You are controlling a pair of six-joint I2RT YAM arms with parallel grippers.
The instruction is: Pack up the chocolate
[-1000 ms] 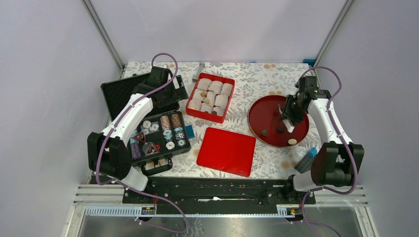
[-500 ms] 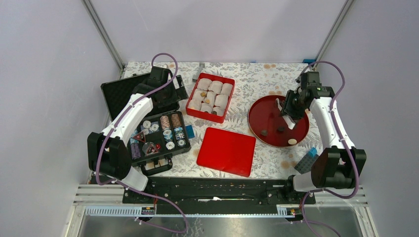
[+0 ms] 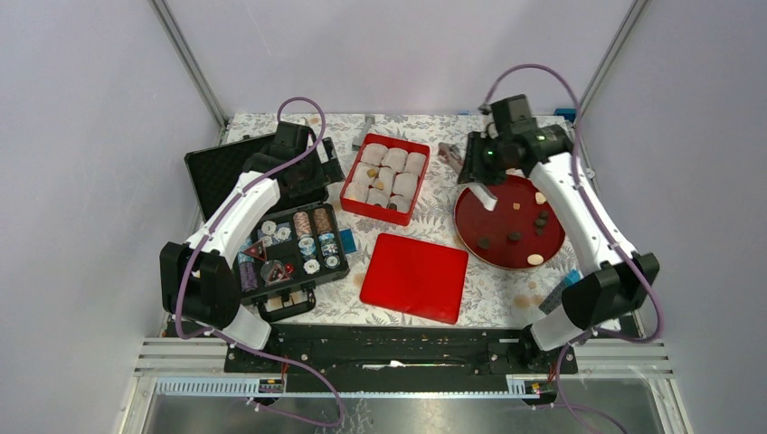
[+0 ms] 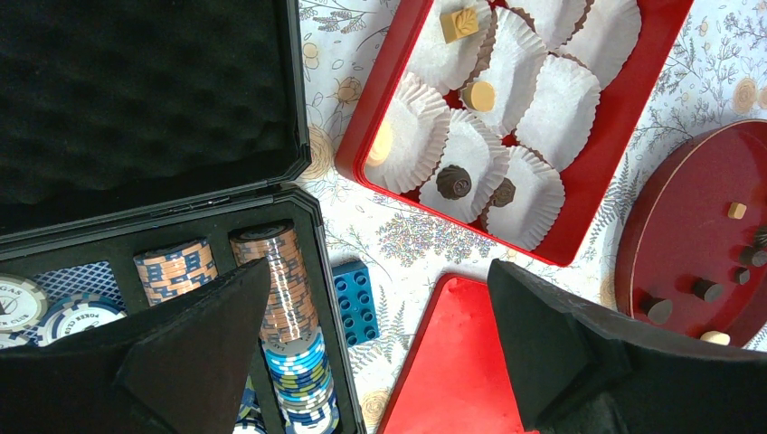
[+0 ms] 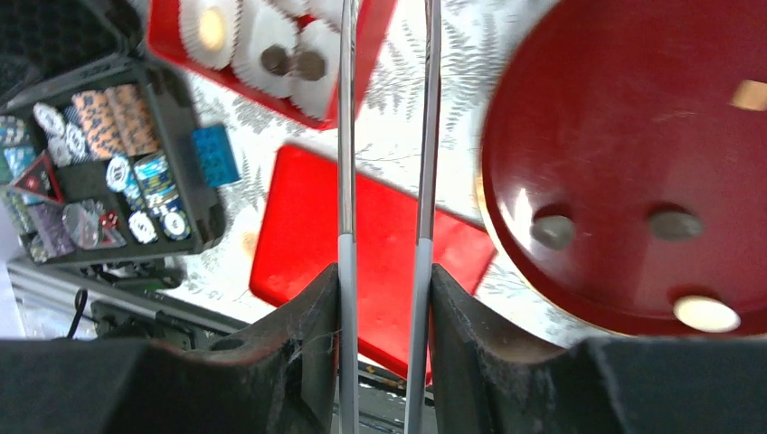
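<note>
Since 1 second ago, the right claw (image 5: pixel 384 271) has been swung from the right part of the round red plate (image 3: pixel 470 221) to its far-left rim, nearer the red box (image 4: pixel 633 99). It is clenched on metal tweezers (image 5: pixel 346 136), whose tips are cut off from view. Several pieces of chocolate (image 3: pixel 513 236) are left on the plate, others in the box's paper cups (image 4: pixel 565 99). The left claw (image 4: pixel 378 271) is kept released, unmoved.
</note>
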